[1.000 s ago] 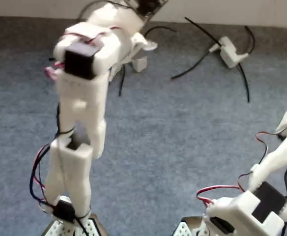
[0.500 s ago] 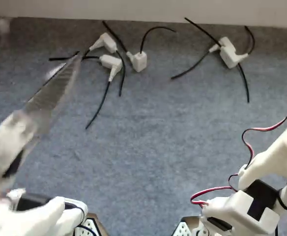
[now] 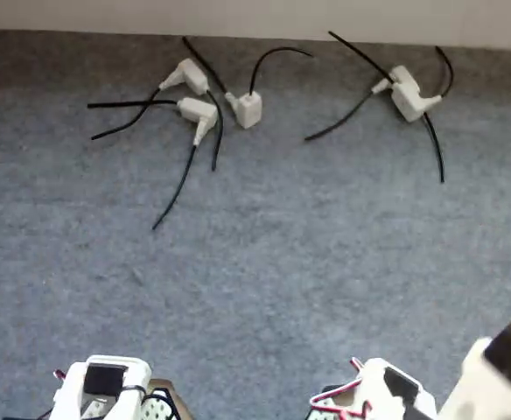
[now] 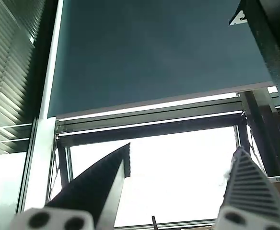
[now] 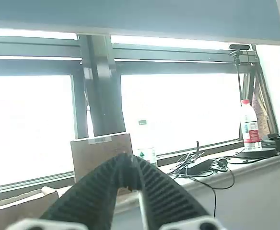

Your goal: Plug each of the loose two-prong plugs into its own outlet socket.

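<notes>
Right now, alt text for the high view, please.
A cluster of three white plug-and-socket pieces and, apart, a touching pair, with black cords, lie at the grey carpet's far edge. Two arm bases sit at the near edge.

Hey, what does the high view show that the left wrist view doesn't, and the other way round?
High view: the grey carpet, with a cluster of white plugs on black cords at the far left, a white plug-and-socket pair at the far right, and arm bases at the near edge.
Left wrist view: the left gripper, jaws open, aimed up at a window under a dark roller blind, with slatted blinds beside it.
Shared: just white robot parts.
</notes>
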Controlling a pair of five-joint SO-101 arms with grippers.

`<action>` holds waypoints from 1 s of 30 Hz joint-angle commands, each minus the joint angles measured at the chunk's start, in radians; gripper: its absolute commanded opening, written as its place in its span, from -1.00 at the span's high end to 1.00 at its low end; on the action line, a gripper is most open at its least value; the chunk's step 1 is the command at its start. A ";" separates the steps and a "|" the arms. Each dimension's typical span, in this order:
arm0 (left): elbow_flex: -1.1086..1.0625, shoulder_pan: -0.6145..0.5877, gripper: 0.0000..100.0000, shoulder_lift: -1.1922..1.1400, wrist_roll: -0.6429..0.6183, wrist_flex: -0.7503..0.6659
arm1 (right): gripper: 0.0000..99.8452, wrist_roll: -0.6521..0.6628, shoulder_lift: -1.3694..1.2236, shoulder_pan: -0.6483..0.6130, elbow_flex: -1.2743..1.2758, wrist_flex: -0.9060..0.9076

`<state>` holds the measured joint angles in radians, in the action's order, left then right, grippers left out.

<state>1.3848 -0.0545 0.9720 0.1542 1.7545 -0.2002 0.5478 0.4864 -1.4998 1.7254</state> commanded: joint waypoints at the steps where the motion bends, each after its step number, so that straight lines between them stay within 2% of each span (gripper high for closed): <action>1: -0.292 -0.008 0.38 0.185 -0.005 0.002 | 0.98 -0.031 0.125 -0.088 0.154 0.039; 6: -0.639 -0.012 0.38 0.467 -0.003 -0.002 | 0.98 -0.032 0.378 -0.398 0.397 0.036; 9: -0.835 -0.012 0.38 0.615 -0.003 -0.002 | 0.98 -0.032 0.530 -0.512 0.524 0.035; 15: -1.179 -0.015 0.38 0.858 -0.006 0.006 | 0.98 -0.025 0.812 -0.515 0.766 0.035; 22: -1.431 -0.012 0.38 0.848 -0.005 0.009 | 0.98 -0.025 1.081 -0.515 1.135 0.030; 26: -1.603 -0.012 0.38 0.848 -0.003 0.009 | 0.98 -0.025 1.199 -0.516 1.483 -0.073; 30: -1.870 -0.012 0.38 0.848 0.000 0.006 | 0.98 -0.025 1.291 -0.516 1.882 -0.245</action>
<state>-0.3153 -0.0621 1.8174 0.1542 1.7607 -0.2263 1.8151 -0.0276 0.0729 1.5996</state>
